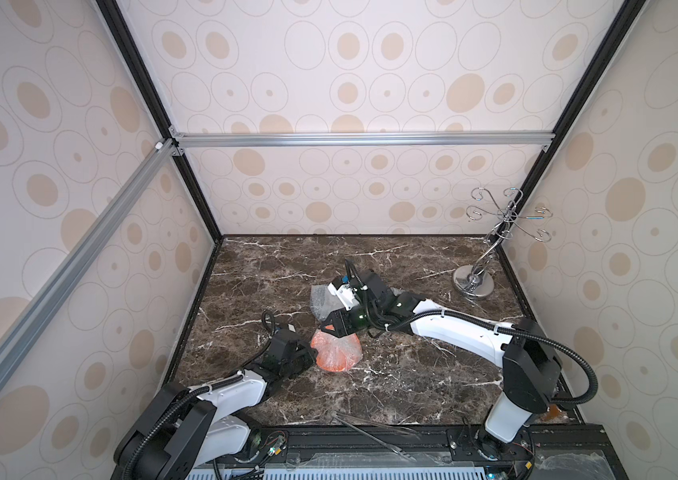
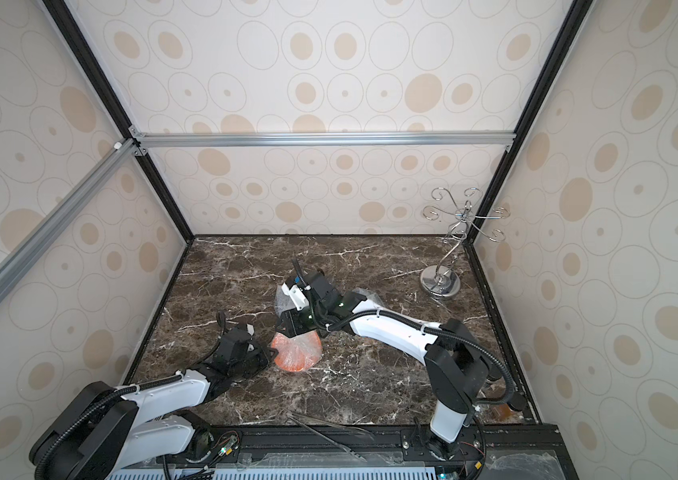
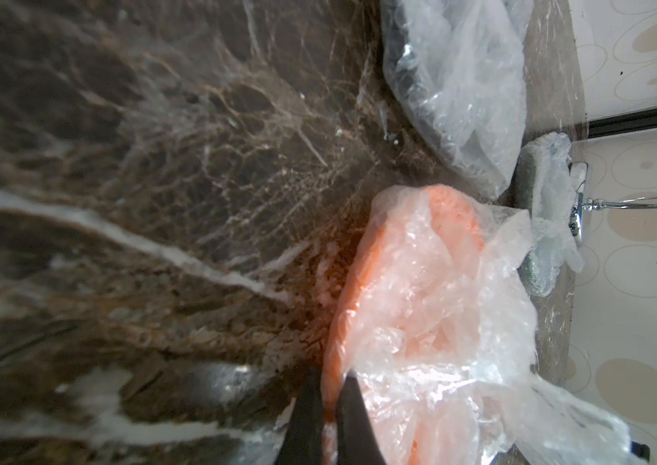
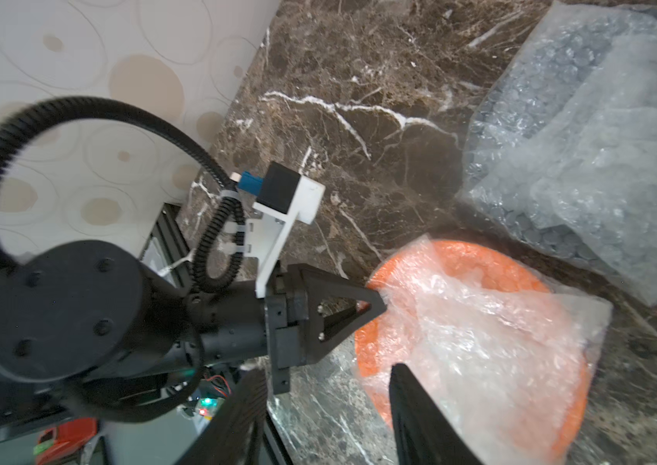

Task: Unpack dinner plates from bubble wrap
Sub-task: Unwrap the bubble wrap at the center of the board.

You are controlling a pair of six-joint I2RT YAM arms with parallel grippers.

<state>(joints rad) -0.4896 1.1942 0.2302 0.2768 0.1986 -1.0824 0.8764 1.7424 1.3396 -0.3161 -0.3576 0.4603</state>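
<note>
My left gripper (image 3: pixel 330 372) is clenched on the near rim of the orange plate (image 3: pixel 451 209). I judge that grip is there to pin the plate while its sheet comes off. The bubble wrap (image 4: pixel 500 342) on this plate lies loose and crumpled over most of it. It leaves a bare orange arc running from the left gripper's tip round the side away from my right gripper (image 4: pixel 328 370). The right gripper hangs just above the plate, opposite the left one. Its jaws stand apart, one finger (image 4: pixel 419 402) over the sheet, and nothing is pinched between them. I read it as placed to take a fold and draw it away from the left gripper's hold.

Just past the orange plate from the right gripper, a second sheet (image 4: pixel 600 181) covers a dark plate (image 4: pixel 520 120), untouched. Farther from the left gripper, a third sheet (image 3: pixel 556 225) is bundled round a pale plate (image 3: pixel 528 181) with a greenish edge. The wire stand (image 1: pixel 491 245) is well apart from both grippers, in the far corner on the right gripper's side.

My count: three plates, three sheets, none fully unwrapped, two grippers, one stand
</note>
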